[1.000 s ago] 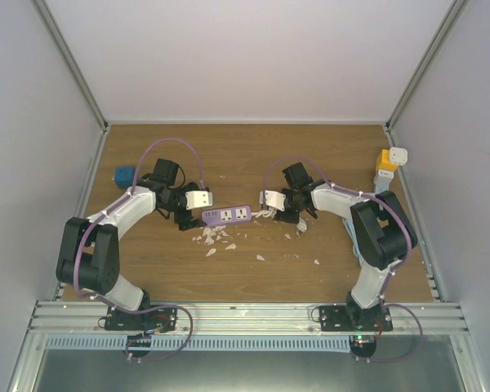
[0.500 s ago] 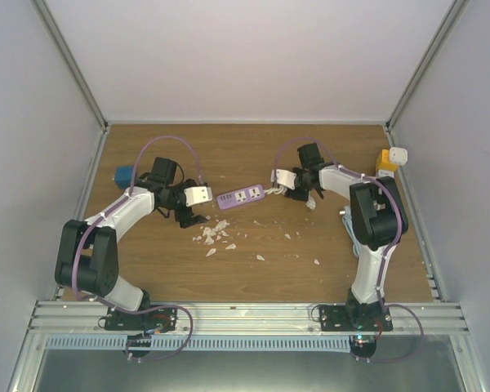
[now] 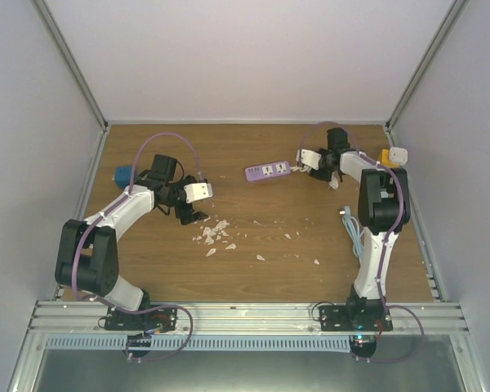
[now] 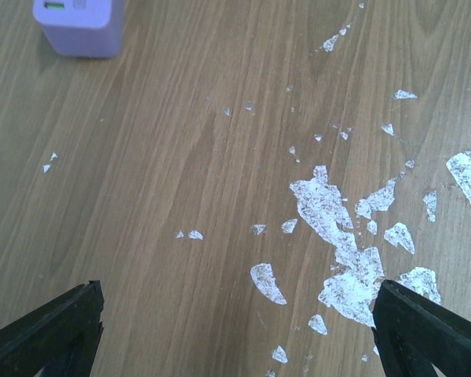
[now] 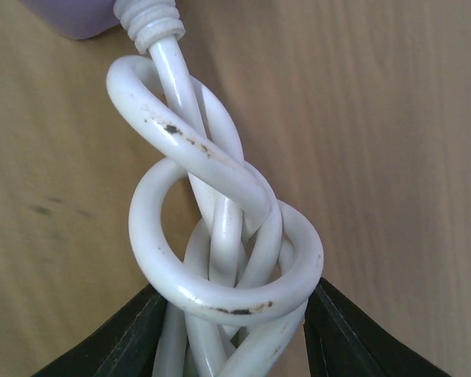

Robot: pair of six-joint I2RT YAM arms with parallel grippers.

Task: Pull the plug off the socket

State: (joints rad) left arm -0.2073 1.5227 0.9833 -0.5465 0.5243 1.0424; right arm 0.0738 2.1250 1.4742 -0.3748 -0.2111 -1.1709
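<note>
My left claw (image 3: pixel 194 217) hangs over the left middle of the wooden table (image 3: pixel 294 278), jaws spread wide and holding nothing. My right claw (image 3: pixel 304 166) reaches towards the back of the table, right of the middle, and is closed on the bunched white cord (image 3: pixel 295 169) at the right end of the purple power strip (image 3: pixel 268 171). The strip lies flat towards the back, its sockets facing up, well apart from my left claw. White flakes (image 3: pixel 216 233) are scattered just in front of my left claw. A blue object (image 3: pixel 125 175) sits at the left edge, a yellow and white block (image 3: pixel 389 157) at the right edge, and a pale blue cable (image 3: pixel 351 224) lies beside my right arm.

From my left wrist, my two fingertips (image 4: pixel 55 330) sit at the bottom corners with only wood and flakes between them. Flakes (image 4: pixel 337 236) lie to the right, and one end of the strip (image 4: pixel 78 23) shows at the top left.

From my right wrist, both fingers (image 5: pixel 118 345) press in on the looped cord (image 5: pixel 220 236), which runs up into the strip's corner (image 5: pixel 71 16).
</note>
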